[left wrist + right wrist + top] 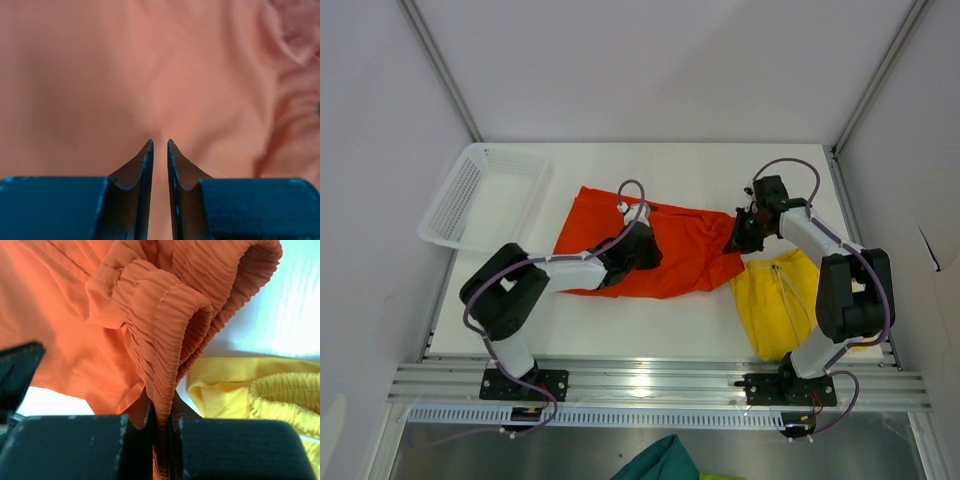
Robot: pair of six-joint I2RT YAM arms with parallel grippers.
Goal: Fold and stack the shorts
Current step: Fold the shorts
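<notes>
basket [485, 195] far-left on counter [650, 330]; yellow shorts [780, 300] just beside orange-red shorts [680, 255] | left tool [160, 142] low over them, barely parted | right tool [160, 407] pinches their waistband

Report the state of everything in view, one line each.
Orange shorts, spread out unfolded, waistband pinched at one end.
Yellow shorts, crumpled, unfolded, lying free.
Basket, upright, empty.
Left end effector, slightly open, holding nothing.
Right end effector, shut on the orange waistband.
</notes>
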